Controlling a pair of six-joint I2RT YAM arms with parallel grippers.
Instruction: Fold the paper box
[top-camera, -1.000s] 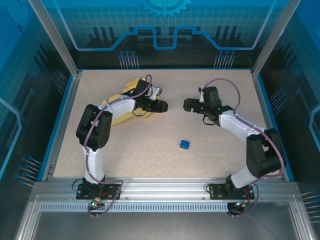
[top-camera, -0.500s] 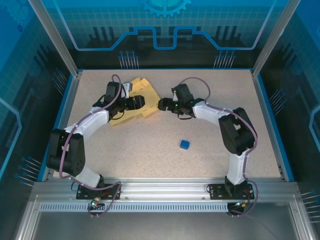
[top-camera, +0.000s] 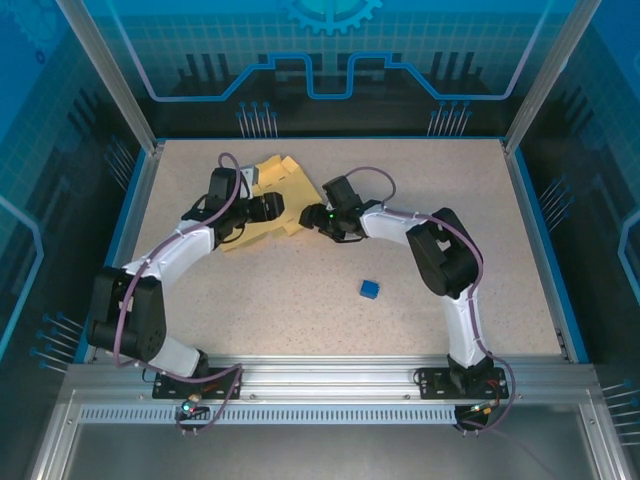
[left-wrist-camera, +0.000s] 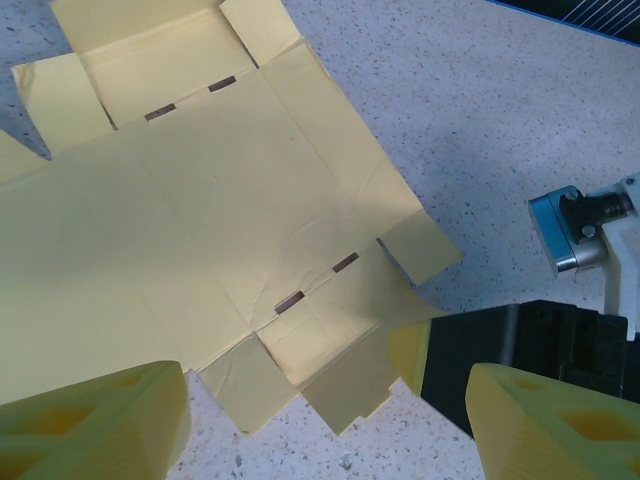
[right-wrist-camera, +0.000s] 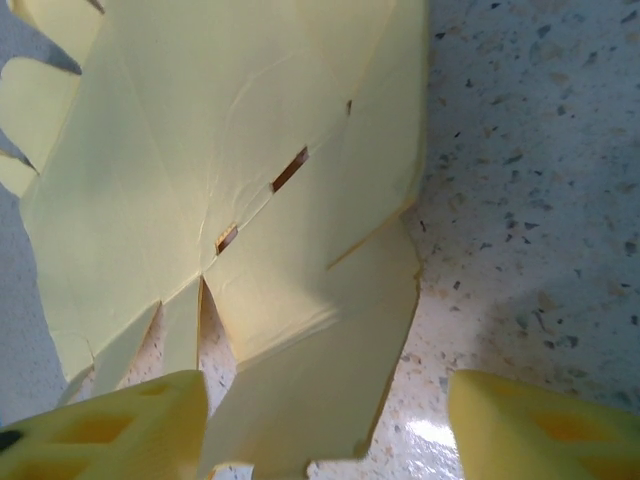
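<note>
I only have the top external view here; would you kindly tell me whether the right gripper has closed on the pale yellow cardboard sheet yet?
Observer: Not yet. In the right wrist view the right gripper stands open, with one flap of the pale yellow die-cut cardboard sheet lying between its fingers.
Operator: Thank you. Is the sheet folded anywhere?
Observer: The left wrist view shows it spread out, unfolded, on the speckled table, with small slots cut along its creases.
Operator: And the left gripper?
Observer: The left gripper is open too, its fingers apart above the sheet's tabbed edge, gripping nothing.
</note>
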